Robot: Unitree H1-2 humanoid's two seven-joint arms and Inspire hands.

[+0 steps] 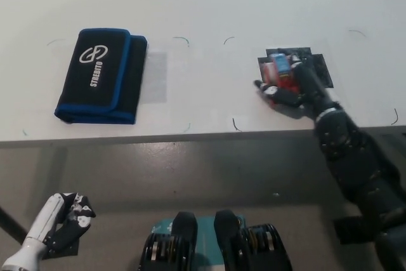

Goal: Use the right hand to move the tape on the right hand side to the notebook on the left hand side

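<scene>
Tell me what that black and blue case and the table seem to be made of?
The case looks like woven fabric, matte black with blue edging and a white printed logo; its soft rounded fold suggests cloth, though I can't be sure. The table looks like a smooth white laminate or painted board with a faint sheen.

A red tape dispenser with a blue part on top is seen on the white counter, resting over a dark square patch and partly covered by the black right hand. The notebook, a black case edged in blue with white lettering, lies closed and flat, well apart from the dispenser on the counter's left side.
</scene>
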